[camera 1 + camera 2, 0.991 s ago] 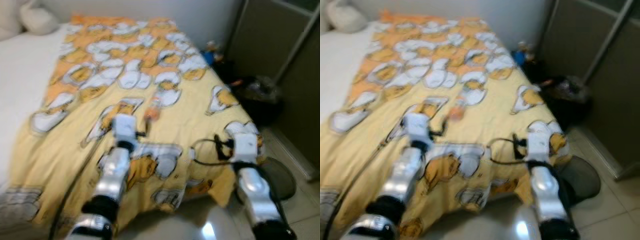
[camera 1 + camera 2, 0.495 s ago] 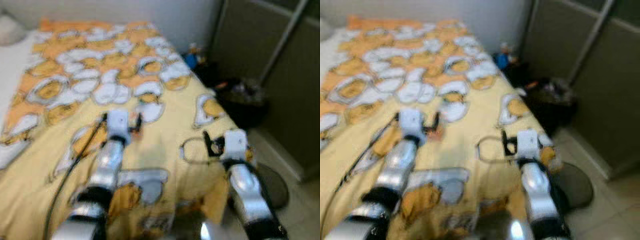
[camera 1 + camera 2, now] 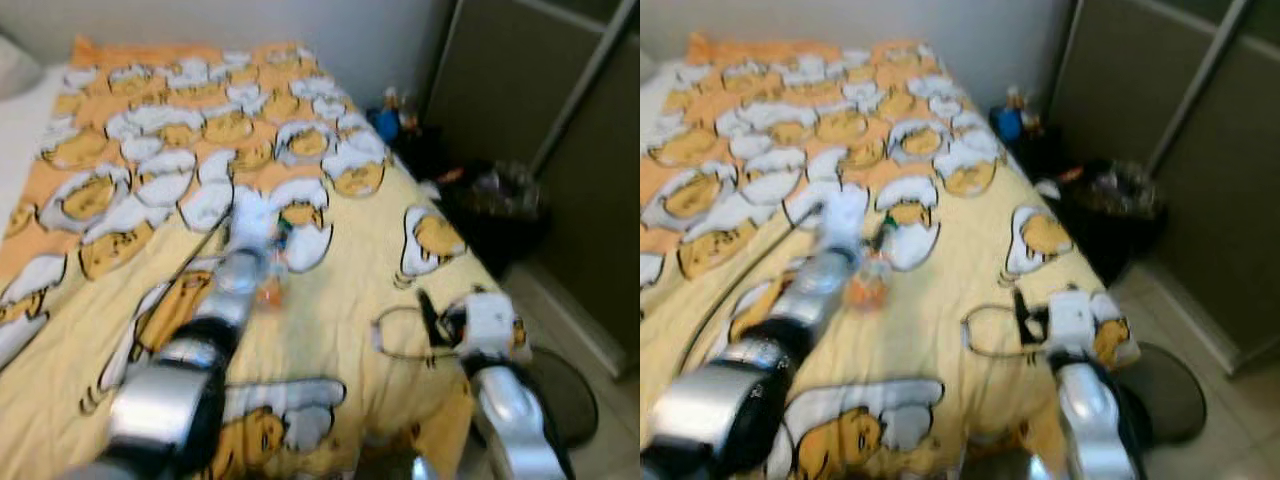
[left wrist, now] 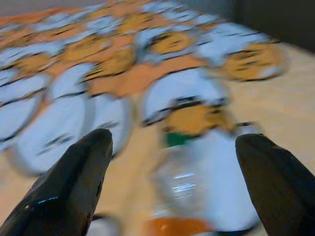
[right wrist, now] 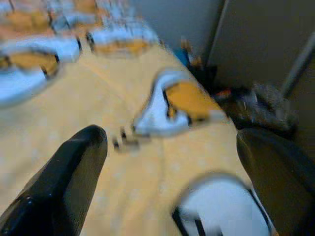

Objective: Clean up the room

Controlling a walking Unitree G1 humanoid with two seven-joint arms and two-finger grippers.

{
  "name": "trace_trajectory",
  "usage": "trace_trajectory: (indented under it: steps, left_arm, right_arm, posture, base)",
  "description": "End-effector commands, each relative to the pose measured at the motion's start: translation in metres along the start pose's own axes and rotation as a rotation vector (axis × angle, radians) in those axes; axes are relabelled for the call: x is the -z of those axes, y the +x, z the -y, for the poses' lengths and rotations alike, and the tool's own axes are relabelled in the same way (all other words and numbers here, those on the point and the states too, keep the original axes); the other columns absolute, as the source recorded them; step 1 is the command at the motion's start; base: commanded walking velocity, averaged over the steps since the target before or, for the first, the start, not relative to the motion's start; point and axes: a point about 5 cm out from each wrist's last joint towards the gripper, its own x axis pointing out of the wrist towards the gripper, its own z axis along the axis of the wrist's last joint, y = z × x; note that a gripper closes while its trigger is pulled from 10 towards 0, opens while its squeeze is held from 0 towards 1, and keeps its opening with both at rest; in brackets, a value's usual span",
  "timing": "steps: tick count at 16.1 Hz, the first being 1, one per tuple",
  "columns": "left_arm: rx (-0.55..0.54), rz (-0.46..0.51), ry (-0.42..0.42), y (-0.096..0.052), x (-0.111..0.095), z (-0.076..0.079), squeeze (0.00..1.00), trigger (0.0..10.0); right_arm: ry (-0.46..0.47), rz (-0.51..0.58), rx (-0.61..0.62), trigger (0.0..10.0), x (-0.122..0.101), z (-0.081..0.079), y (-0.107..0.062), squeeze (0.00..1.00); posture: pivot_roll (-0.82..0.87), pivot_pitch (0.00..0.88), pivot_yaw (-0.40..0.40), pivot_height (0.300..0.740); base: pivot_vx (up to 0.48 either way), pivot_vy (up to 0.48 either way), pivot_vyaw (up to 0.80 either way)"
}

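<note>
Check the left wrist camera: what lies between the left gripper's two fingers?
In the left wrist view, a clear plastic bottle with a green cap and orange label lies on the patterned blanket between the open fingers of the left gripper, not yet clasped.

1. One clear plastic bottle [image 3: 868, 283] with an orange label lies on the bed.
2. One yellow-and-orange cartoon-print blanket [image 3: 330, 330] covers it.
3. One black rubbish bag [image 3: 505, 205] sits beside the bed.
4. Two silver robot arms show.
</note>
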Motion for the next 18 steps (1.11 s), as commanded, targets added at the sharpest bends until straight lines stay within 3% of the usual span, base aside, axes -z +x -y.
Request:
trace_trajectory:
  steps: [1,4,5,6,7,10,12,13,16,18]
  left_arm:
    - [0.002,-0.012,0.005,0.001,-0.001,-0.003,0.00,10.0]
    - [-0.019,-0.003,-0.002,0.005,-0.010,-0.005,0.00,10.0]
    - [-0.028,-0.007,0.014,0.005,-0.011,-0.005,0.22,10.0]
    - [-0.021,-0.012,0.009,0.005,-0.010,-0.003,0.19,10.0]
    - [-0.014,-0.003,0.014,0.005,-0.012,-0.002,1.00,10.0]
    - [-0.055,0.012,0.043,0.006,-0.015,-0.009,1.00,10.0]
    - [-0.167,-0.057,0.025,0.004,-0.004,-0.029,1.00,10.0]
    - [-0.207,-0.110,0.015,0.002,0.006,-0.040,0.00,10.0]
    - [-0.251,-0.125,0.039,-0.001,0.013,-0.050,0.00,10.0]
    - [-0.225,-0.165,0.060,-0.004,0.022,-0.047,0.00,10.0]
  right_arm:
    - [0.002,0.014,-0.008,10.0,-0.005,-0.001,-0.002,0.00]
    - [-0.009,-0.016,-0.019,10.0,-0.001,0.000,-0.028,0.00]
    - [-0.009,-0.025,-0.013,10.0,-0.001,0.001,-0.036,0.00]
    - [-0.009,-0.032,-0.012,10.0,-0.001,0.001,-0.042,0.00]
    - [-0.008,-0.036,-0.019,10.0,-0.001,-0.001,-0.049,0.00]
    - [-0.018,-0.049,-0.065,10.0,-0.004,-0.009,-0.065,0.00]
    - [-0.020,-0.074,-0.073,10.0,-0.003,-0.011,-0.077,0.00]
    - [-0.017,-0.092,-0.069,10.0,-0.002,-0.010,-0.083,0.00]
    - [-0.021,-0.110,-0.073,10.0,-0.002,-0.010,-0.089,0.00]
    - [-0.026,-0.114,-0.075,10.0,-0.002,-0.008,-0.090,0.00]
  posture:
    - [-0.18,0.040,-0.003,0.740]
    - [-0.23,0.091,0.002,0.740]
    - [-0.24,0.106,0.004,0.740]
    - [-0.25,0.118,0.007,0.740]
    - [-0.26,0.130,0.009,0.740]
    - [-0.28,0.167,0.009,0.740]
    - [-0.29,0.194,0.010,0.740]
    - [-0.30,0.203,0.009,0.740]
    - [-0.31,0.209,0.000,0.740]
    - [-0.31,0.206,-0.005,0.740]
  base:
    - [0.000,0.000,0.00]
    - [0.000,0.000,0.00]
    - [0.000,0.000,0.00]
    - [0.000,0.000,0.00]
    - [0.000,0.000,0.00]
    - [0.000,0.000,0.00]
    - [0.000,0.000,0.00]
    - [0.000,0.000,0.00]
    - [0.000,0.000,0.00]
    - [0.000,0.000,0.00]
